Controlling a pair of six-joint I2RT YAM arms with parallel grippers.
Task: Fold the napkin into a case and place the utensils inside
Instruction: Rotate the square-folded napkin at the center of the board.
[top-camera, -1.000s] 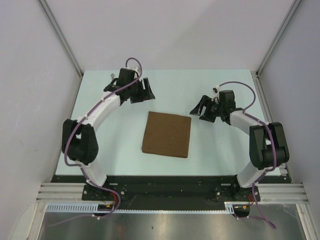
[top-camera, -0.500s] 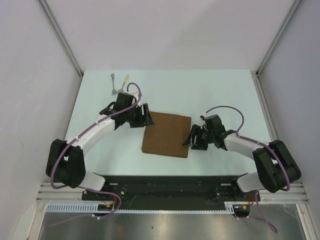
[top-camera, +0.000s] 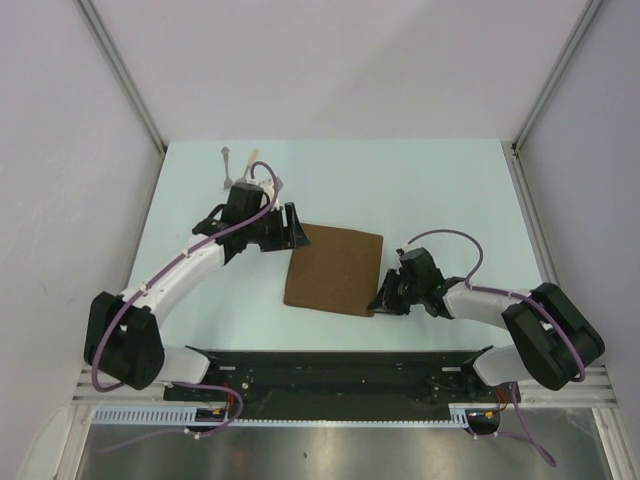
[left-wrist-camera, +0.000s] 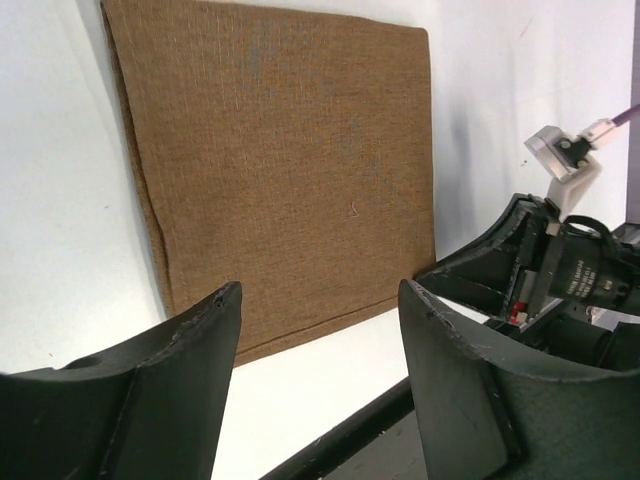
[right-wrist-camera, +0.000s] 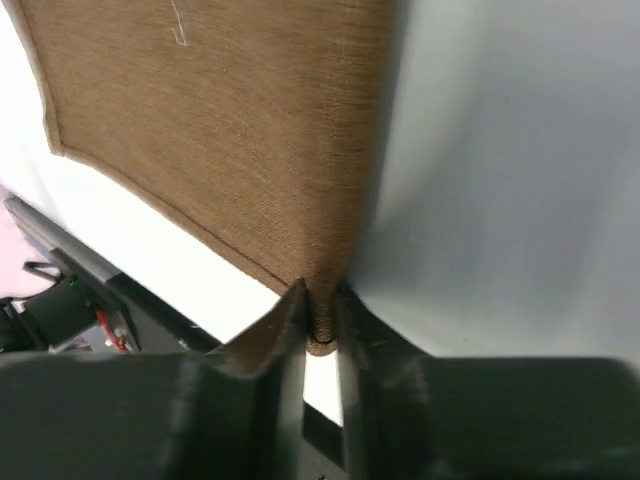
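One napkin corner (near right) sits pinched in the right gripper; left gripper gapes at the opposite corner.

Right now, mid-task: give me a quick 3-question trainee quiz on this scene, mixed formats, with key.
1. True or false: the right gripper is shut on a corner of the napkin.
2. The left gripper is: A open, B shut on the napkin, C shut on nothing.
3. Fill in: the utensils lie off the napkin, on the far-____ part of the table.
Key: 1 true; 2 A; 3 left.
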